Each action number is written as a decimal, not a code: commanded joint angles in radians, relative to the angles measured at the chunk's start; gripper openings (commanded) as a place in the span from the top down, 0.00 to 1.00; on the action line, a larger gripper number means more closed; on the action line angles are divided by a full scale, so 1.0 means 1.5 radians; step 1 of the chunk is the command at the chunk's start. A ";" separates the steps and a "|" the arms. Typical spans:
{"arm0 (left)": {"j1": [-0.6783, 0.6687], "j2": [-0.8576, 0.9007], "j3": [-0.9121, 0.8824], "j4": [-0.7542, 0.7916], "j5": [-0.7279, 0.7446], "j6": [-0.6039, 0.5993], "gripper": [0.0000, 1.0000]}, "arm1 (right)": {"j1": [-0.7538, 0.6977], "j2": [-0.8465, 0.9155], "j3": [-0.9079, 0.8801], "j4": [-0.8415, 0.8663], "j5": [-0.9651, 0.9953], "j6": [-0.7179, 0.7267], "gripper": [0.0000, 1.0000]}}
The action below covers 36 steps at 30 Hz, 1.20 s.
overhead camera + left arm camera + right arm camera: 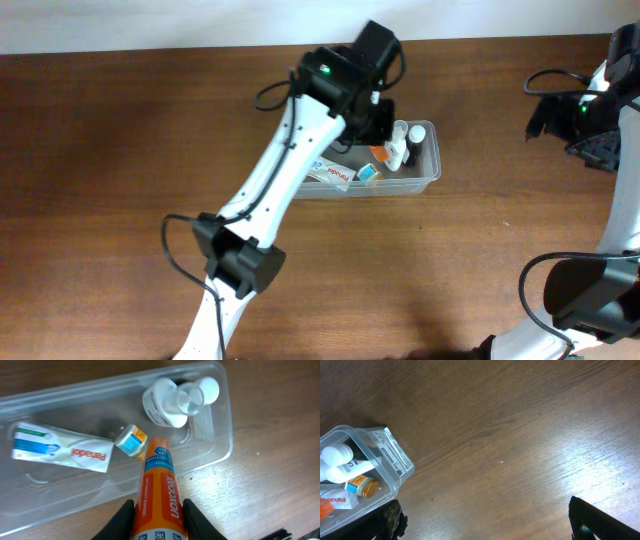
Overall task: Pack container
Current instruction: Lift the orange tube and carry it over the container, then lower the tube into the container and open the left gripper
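Overhead: container (432, 172) right of centre, under left gripper (373, 120). Left wrist: clamped on orange tube (159, 480), nose just past the rim; best laid flat between Panadol box (62, 450) and white bottles (170, 402) before release. Right wrist: right gripper (485, 525) spread wide, empty, well right of container.

On the desk (120, 150), toward the far edge, right of middle: container (428, 181). Inside, box (60, 447) lying at the left end, bottles (172, 402) at the right end, small jar (131, 439) between, tube (159, 492) tip just beside it.
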<state>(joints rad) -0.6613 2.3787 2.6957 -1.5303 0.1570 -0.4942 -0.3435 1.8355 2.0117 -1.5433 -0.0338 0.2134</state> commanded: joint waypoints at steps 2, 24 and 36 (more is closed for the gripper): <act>-0.006 0.020 0.000 0.011 -0.005 -0.009 0.73 | -0.003 0.002 0.000 0.000 0.008 0.003 0.02; -0.010 0.085 -0.004 0.035 -0.004 -0.011 0.73 | -0.003 0.002 0.000 0.000 0.008 0.003 0.02; -0.032 0.086 -0.021 0.035 -0.005 -0.011 0.69 | -0.003 0.002 0.000 0.000 0.008 0.003 0.02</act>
<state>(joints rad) -0.7029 2.5023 2.6701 -1.4773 0.1570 -0.5011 -0.3435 1.8355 2.0117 -1.5429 -0.0338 0.2134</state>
